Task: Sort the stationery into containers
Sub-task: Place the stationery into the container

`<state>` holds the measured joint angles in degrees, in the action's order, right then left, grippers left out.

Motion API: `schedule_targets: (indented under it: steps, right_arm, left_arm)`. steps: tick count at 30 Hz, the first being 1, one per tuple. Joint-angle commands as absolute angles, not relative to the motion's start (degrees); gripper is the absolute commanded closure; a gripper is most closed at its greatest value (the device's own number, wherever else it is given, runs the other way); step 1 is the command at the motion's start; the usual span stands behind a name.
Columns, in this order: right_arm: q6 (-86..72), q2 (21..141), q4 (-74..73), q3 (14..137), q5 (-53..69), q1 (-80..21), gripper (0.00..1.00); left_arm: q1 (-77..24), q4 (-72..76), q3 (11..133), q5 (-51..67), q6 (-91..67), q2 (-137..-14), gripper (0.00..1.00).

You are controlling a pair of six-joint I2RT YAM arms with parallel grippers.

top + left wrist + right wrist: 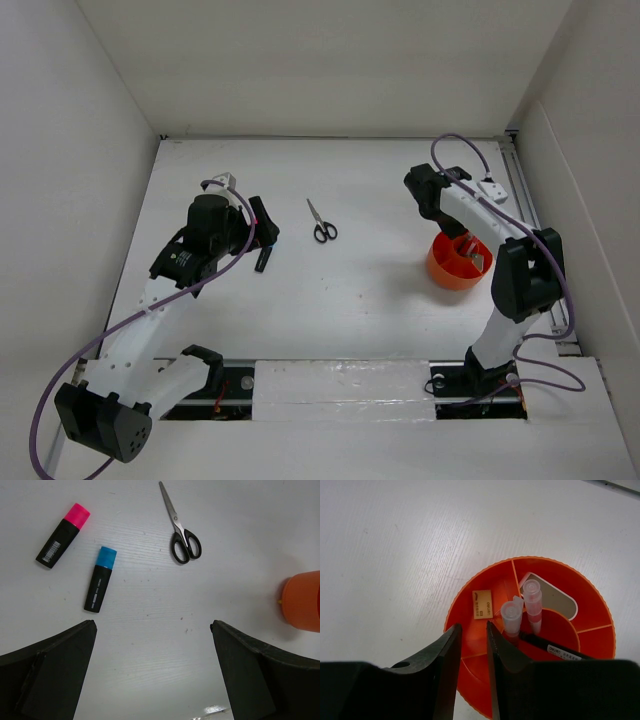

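Your right end effector [473, 627] has its fingers parted by only a narrow gap, and nothing sits between them. It hangs pointing down over the near-left rim of the orange cup [592, 645], with the fingertips just above the cup's inside. Just past the fingertips, a tan eraser [482, 604] lies flat in the compartment left of the upright divider. Beside it, two clear-capped pens [511, 617] stand tilted near the cup's middle, caps up; you cannot tell which compartment holds their lower ends. A dark pen [555, 649] runs from the middle toward the right finger, which hides part of it. A pale rounded piece [552, 597] lies in the far-right compartment. The top view shows the cup standing on the right side of the table [350, 300]

Your left end effector [153, 625] is spread wide and grips nothing, with only bare table between its fingers. Beyond them, a blue-black marker [100, 579] lies nearest on the left. A pink-black marker [63, 535] lies a little farther out, apart from the blue one. Black-handled scissors [181, 535] lie closed on the table further right, blades pointing away, well apart from the cup
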<state>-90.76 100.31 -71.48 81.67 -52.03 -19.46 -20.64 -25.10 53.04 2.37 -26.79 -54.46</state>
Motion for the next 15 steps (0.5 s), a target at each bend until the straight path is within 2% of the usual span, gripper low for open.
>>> schedule_targets:
  steps: [1, 8, 15]
  right_arm:
    - [-88.9, 100.8, -70.1, 83.1, -52.7, -19.7, 0.68]
    - [-84.6, 102.5, -69.5, 89.5, -52.7, -21.5, 0.69]
    - [-80.9, 106.2, -72.0, 101.1, -55.3, -25.4, 0.69]
  left_arm:
    - [-20.8, -23.6, 53.1, 2.7, -25.8, -53.3, 0.01]
    - [-20.8, -23.6, 53.1, 1.5, -25.8, -53.3, 0.01]
    - [-20.8, -24.8, 53.1, -3.2, -27.0, -53.9, 0.01]
